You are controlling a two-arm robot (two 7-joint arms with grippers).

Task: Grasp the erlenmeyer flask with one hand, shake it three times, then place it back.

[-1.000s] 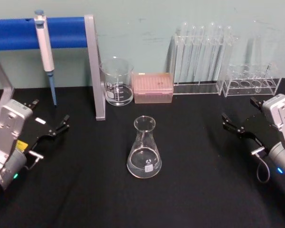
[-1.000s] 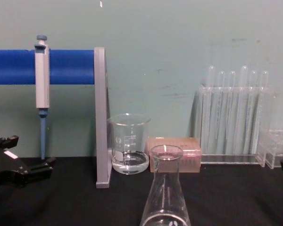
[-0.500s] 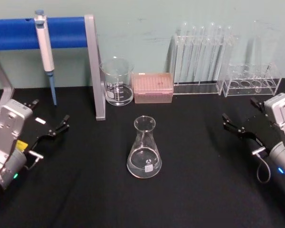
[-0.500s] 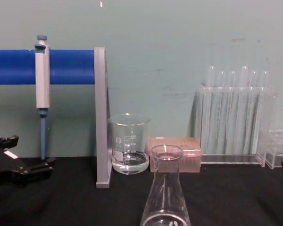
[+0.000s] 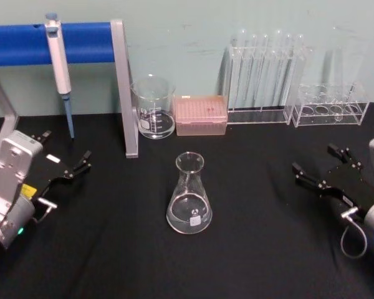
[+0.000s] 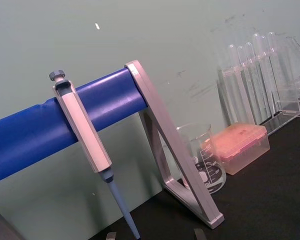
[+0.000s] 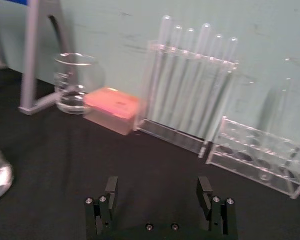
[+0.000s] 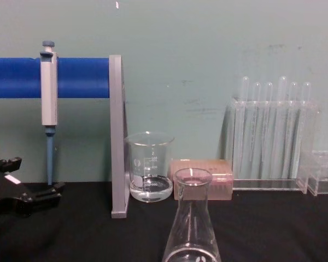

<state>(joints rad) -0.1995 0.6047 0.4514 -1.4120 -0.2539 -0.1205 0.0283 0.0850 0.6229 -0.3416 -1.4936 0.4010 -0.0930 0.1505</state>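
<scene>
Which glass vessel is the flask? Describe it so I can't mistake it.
Find the blue bar at the back left; the beaker and pink box sit just right of its grey post. The flask stands alone on the black table in front of those two. It is cone-shaped, wide base to narrow neck, unlike the straight-sided beaker.

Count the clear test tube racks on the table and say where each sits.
2. The tall rack stands at the back, just right of the pink tip box. The low rack sits beside it, farther right. None seem hidden.
</scene>
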